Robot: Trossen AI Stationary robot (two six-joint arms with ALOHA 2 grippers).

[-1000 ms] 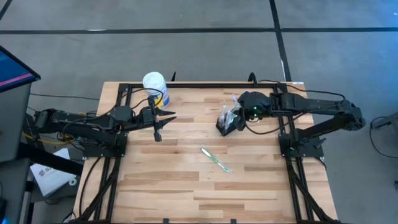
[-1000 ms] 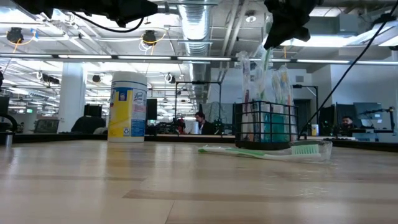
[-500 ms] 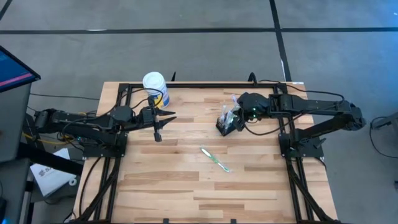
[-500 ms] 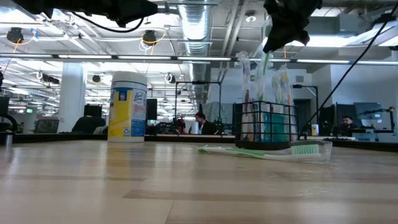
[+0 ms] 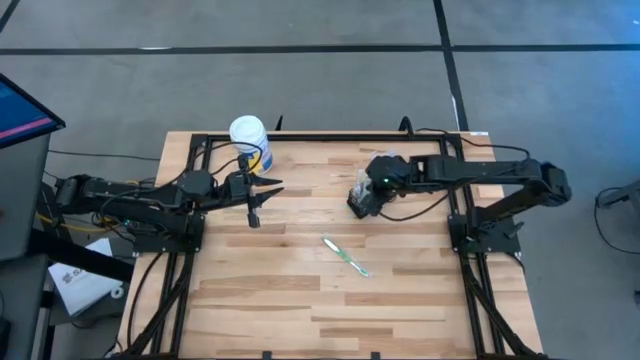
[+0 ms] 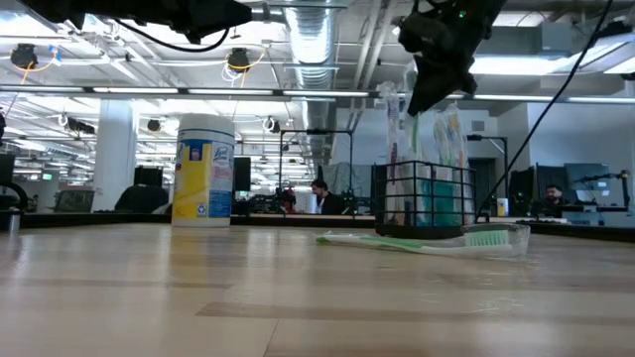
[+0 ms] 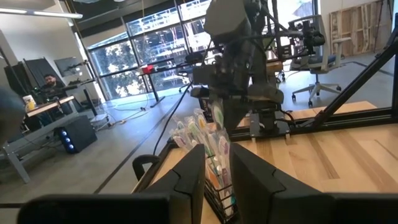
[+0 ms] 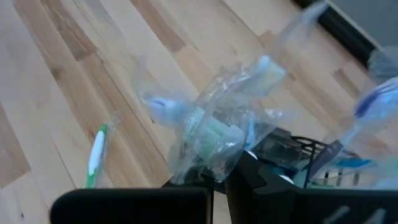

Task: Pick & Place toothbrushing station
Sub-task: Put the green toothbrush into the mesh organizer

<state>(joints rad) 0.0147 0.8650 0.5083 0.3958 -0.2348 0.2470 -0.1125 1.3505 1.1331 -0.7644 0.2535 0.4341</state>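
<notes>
Right arm stretched level across the far right part of the worktop (image 5: 300, 290), wrist bent downward, right gripper (image 5: 372, 186) poised directly above the black wire-mesh holder (image 5: 362, 204). Jaws pinched tight on a toothbrush in crinkled clear wrapping (image 8: 214, 134), its pale head poking up out of the plastic, the rest bunched just over the holder's rim. In the low view, dark gripper body hanging over the holder's top edge, tilted slightly.

Left arm held high and nearly horizontal along the far left side, left gripper (image 5: 253, 203) pointing toward the middle, beside the jar (image 5: 248, 137) and well apart from the holder. Jaws narrowly parted, nothing between them.

Holder: small, box-shaped, thin black wire grid, see-through, standing upright toward the far right. Packed with slim wrapped toothbrushes (image 6: 425, 149) rising above the rim, white, blue and green showing through glossy film; something teal low inside.

One more toothbrush (image 5: 346, 255) flat near the centre, green and white, sealed in a clear sleeve, angled diagonally, apart from the holder on the near side.

Jar: cylindrical, white lid, yellow-and-blue label, upright at the far left.

Worktop: pale wood planks, butcher-block strips, smooth matt finish, framed by black metal rails (image 5: 330, 139).
</notes>
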